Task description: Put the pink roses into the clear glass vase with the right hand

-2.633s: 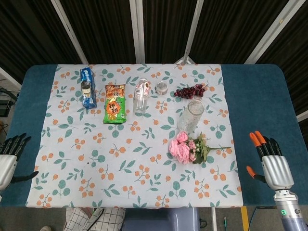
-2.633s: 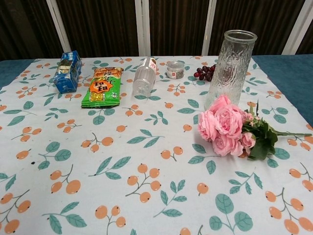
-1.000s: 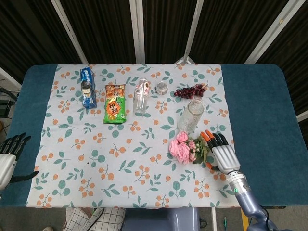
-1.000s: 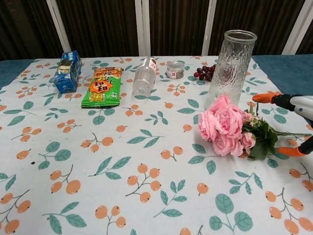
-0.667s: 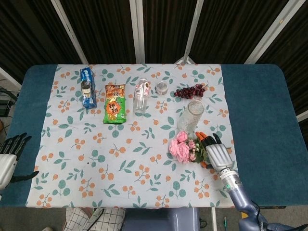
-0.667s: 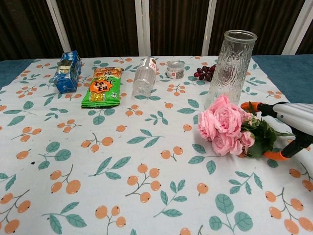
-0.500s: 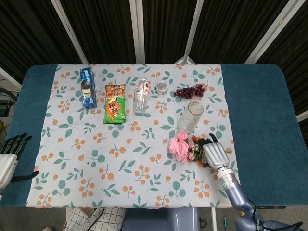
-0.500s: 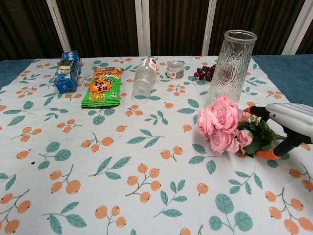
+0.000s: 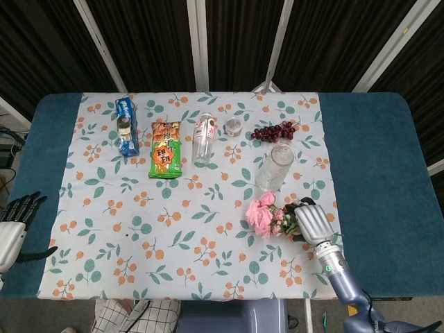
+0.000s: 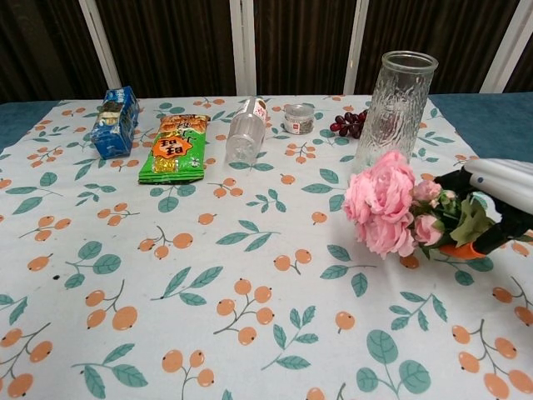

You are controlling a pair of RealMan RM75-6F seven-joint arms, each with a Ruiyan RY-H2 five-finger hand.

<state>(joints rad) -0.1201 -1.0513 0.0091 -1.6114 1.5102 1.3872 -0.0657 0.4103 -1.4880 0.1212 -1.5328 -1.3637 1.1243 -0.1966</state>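
The pink roses (image 9: 263,214) (image 10: 382,202) are raised a little off the floral tablecloth, blooms pointing left. My right hand (image 9: 311,222) (image 10: 491,208) grips their green stems and leaves, with dark fingers wrapped around them. The clear glass vase (image 9: 275,166) (image 10: 394,104) stands upright and empty just behind the roses. My left hand (image 9: 12,229) hangs with its fingers apart off the table's near left edge, holding nothing; the chest view does not show it.
Behind the vase lie dark grapes (image 9: 273,130) and a small tin (image 9: 233,126). Further left are a clear bottle on its side (image 9: 202,138), a green snack bag (image 9: 165,159) and a blue packet (image 9: 125,125). Bare blue table edge (image 9: 378,159) lies to the right.
My right hand came in from the table's right edge, closed round the stems and lifted the roses slightly; the blooms have tipped up. The left hand stayed still.
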